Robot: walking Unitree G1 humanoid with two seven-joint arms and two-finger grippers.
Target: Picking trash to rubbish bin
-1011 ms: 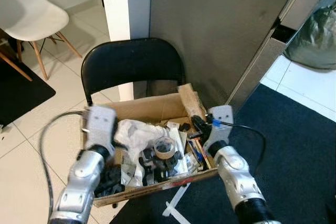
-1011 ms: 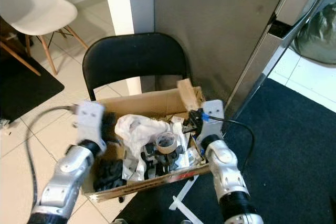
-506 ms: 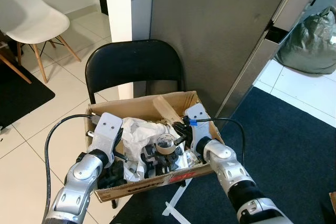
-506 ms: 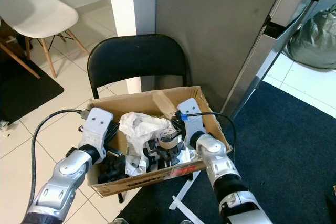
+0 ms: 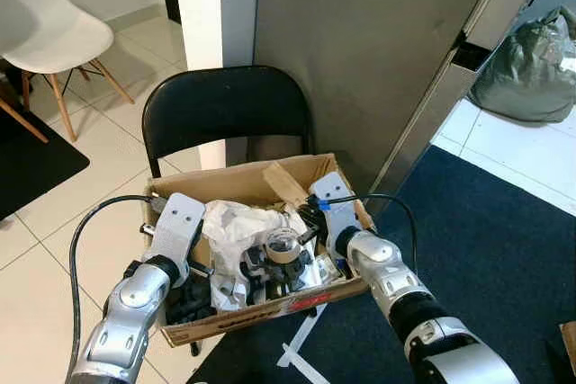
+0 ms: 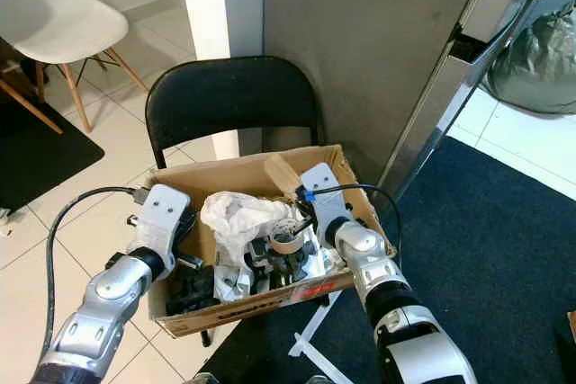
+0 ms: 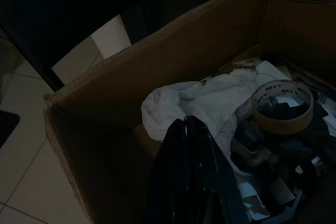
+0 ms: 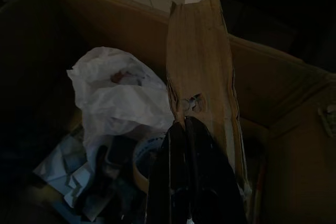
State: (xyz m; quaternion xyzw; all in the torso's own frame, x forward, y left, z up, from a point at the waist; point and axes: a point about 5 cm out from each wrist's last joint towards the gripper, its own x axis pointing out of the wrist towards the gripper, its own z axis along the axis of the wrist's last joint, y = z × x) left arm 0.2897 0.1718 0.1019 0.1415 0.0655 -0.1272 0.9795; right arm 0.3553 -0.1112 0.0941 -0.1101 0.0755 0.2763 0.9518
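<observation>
On the black folding chair (image 5: 225, 110) we see an open cardboard box (image 5: 236, 182) of trash: a crumpled white plastic bag (image 5: 236, 225), a tape roll (image 5: 280, 247) whose lettering is too small to read, black scraps. Our right gripper (image 8: 185, 129), fingers pressed together, is at a torn cardboard strip (image 8: 199, 61). Our left gripper (image 7: 185, 129), fingers together on nothing, hangs over the bag.

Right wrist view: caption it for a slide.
Closed right gripper at a cardboard strip inside the cardboard box.

Rough cardboard box (image 5: 236, 184), crumpled white plastic bag (image 5: 236, 227), glossy floor tiles (image 5: 54, 213).
</observation>
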